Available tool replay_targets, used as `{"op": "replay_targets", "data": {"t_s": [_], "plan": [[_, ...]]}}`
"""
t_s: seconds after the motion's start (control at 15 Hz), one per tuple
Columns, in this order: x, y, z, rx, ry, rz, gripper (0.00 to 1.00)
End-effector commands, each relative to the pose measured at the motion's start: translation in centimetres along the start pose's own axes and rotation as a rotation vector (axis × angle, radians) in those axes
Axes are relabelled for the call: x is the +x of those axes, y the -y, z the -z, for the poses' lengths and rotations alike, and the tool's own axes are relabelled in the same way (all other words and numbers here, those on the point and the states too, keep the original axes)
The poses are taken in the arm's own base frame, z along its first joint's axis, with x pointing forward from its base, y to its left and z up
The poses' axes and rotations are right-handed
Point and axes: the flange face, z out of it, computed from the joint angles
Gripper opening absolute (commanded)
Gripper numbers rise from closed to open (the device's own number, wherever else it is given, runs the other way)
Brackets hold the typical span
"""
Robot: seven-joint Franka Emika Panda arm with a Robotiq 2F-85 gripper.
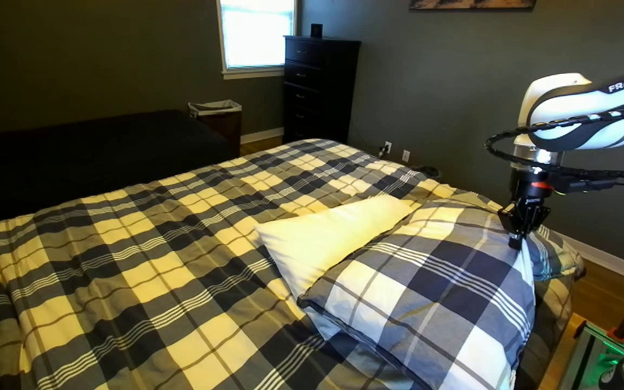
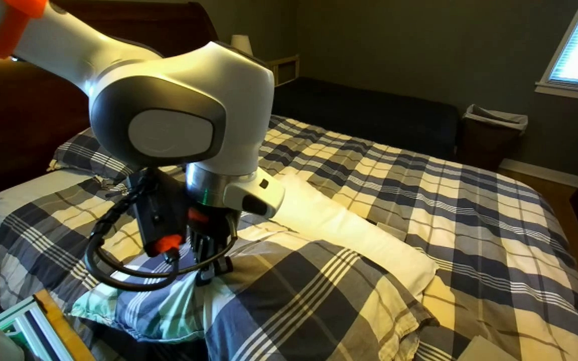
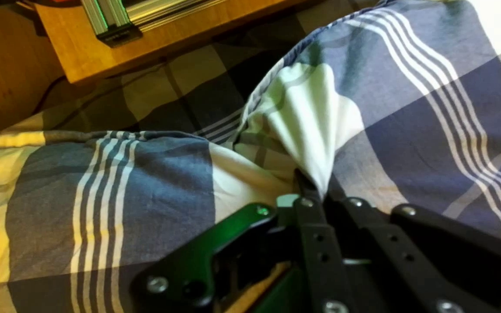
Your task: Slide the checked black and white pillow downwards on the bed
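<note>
The plaid pillow (image 1: 426, 292) in black, grey and white lies on the bed (image 1: 155, 281), partly over a plain cream pillow (image 1: 339, 233). It also shows in an exterior view (image 2: 309, 301) and the wrist view (image 3: 424, 117). My gripper (image 1: 517, 242) points down at the pillow's edge on the robot's side. In the wrist view, my gripper (image 3: 320, 189) is shut on a gathered fold of the pillow's white fabric, pulled into a peak. The gripper (image 2: 213, 273) also shows in an exterior view, partly behind a cable. The fingertips are partly hidden by the cloth.
A wooden-topped stand with a metal rail (image 3: 159, 30) is close beside the bed on the robot's side. A headboard (image 2: 133, 30) and another plaid pillow (image 2: 93, 155) are behind the arm. A dresser (image 1: 320, 86) and a hamper (image 1: 220, 122) stand beyond the bed.
</note>
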Motion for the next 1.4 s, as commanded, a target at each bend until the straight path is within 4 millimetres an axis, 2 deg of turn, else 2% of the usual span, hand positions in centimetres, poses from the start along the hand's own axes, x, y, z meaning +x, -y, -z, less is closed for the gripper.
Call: {"op": "replay_targets", "data": {"t_s": [0.0, 0.2, 0.67, 0.73, 0.8, 1.07, 1.2, 1.33], "plan": [[-0.8, -1.7, 1.5, -0.027, -0.034, -0.043, 0.02], [-1.6, -2.1, 1.6, -0.052, 0.005, -0.022, 0.02], [-1.7, -2.1, 1.3, -0.019, 0.013, -0.086, 0.02], [-1.6, -2.1, 1.4, -0.001, 0.002, -0.107, 0.32], [-1.6, -2.2, 1.3, -0.009, 0.007, -0.115, 0.32], [-1.6, -2.4, 2.6, 0.014, -0.049, -0.180, 0.62], [-2.2, -2.3, 2.6, 0.024, -0.092, -0.218, 0.75], [-1.2, -2.3, 4.6, 0.019, -0.186, -0.212, 0.90]]}}
